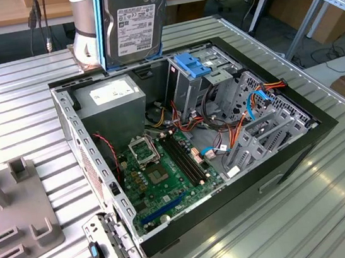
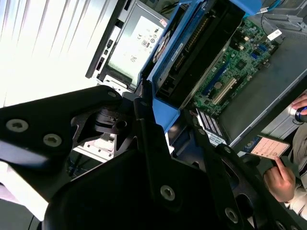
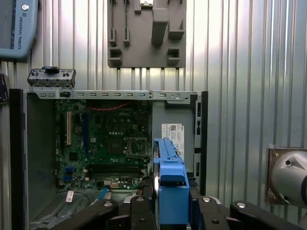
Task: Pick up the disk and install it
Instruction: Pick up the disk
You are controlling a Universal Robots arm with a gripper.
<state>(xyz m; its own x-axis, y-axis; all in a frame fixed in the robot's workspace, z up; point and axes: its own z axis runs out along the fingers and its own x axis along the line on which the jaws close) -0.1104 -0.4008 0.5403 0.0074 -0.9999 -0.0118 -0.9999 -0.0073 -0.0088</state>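
Note:
The disk (image 1: pixel 136 19), a dark grey drive with a white label and blue rails, hangs upright above the rear edge of the open computer case (image 1: pixel 71 136). In the first wrist view the disk (image 3: pixel 171 182) shows edge-on, its blue rail facing the camera, and my gripper (image 3: pixel 171 207) is shut on it with a black finger (image 3: pixel 139 208) on each side. In the second wrist view the disk (image 2: pixel 192 48) stands out past the black fingers (image 2: pixel 144 124), above the motherboard (image 2: pixel 230 72). The drive cage (image 1: pixel 215 91) lies inside the case, toward the exterior view's right.
A light-blue ribbed latch plate (image 1: pixel 192 66) sits atop the drive cage. The power supply (image 1: pixel 115 104) lies under the disk. A grey fixture (image 1: pixel 12 214) stands beside the case at the exterior view's left. A person's hand (image 2: pixel 283 179) holds a small card (image 2: pixel 268 147) near the case.

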